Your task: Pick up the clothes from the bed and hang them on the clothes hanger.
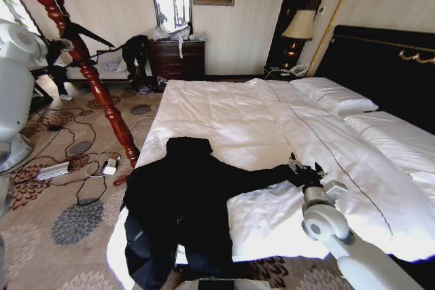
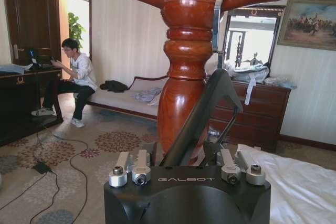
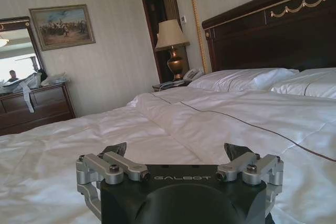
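Over the white bed (image 1: pixel 258 120), right gripper (image 3: pixel 178 153) fingers (image 3: pixel 116 149) spread wide and empty at the sleeve end of the black clothes (image 1: pixel 183 202) lying across the bed's near corner, while left gripper (image 2: pixel 184 163) fingers are closing around the black clothes hanger (image 2: pixel 202 116) beside the red wooden coat stand (image 2: pixel 186 56).

head view: high, looking down over the wide white-duveted bed (image 1: pixel 272 127). left wrist view: close behind the turned red wooden post (image 2: pixel 181 72). right wrist view: low over the same bed (image 3: pixel 157 124), facing the headboard.
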